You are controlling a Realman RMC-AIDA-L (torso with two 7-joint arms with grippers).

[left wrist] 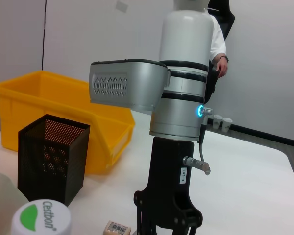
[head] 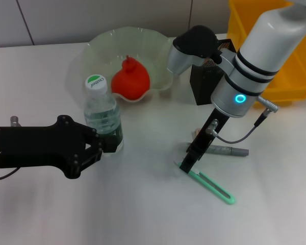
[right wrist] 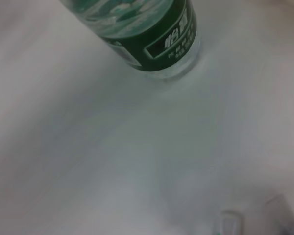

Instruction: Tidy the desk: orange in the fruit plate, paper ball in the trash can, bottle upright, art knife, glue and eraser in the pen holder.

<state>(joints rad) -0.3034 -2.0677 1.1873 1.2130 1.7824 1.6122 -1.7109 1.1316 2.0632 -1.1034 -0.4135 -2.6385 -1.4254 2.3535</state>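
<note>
— So, which step is in hand?
— Likely the art knife point(head: 210, 184): the right gripper point(head: 188, 162) hangs over its near end, whether spread or pinched I cannot tell. The left gripper point(head: 99, 145) is shut beside the upright bottle point(head: 102, 116).
— Next?
— Pinch, lift, carry to the pen holder point(head: 206, 81); the glue stick and eraser lie between them.

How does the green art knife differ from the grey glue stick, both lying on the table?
The green art knife is longer and flatter; the grey glue stick is shorter and rounder. The art knife lies diagonally with the right gripper at its end; the glue stick lies nearly level, untouched. Both lie flat on the white table, outside the pen holder.
</note>
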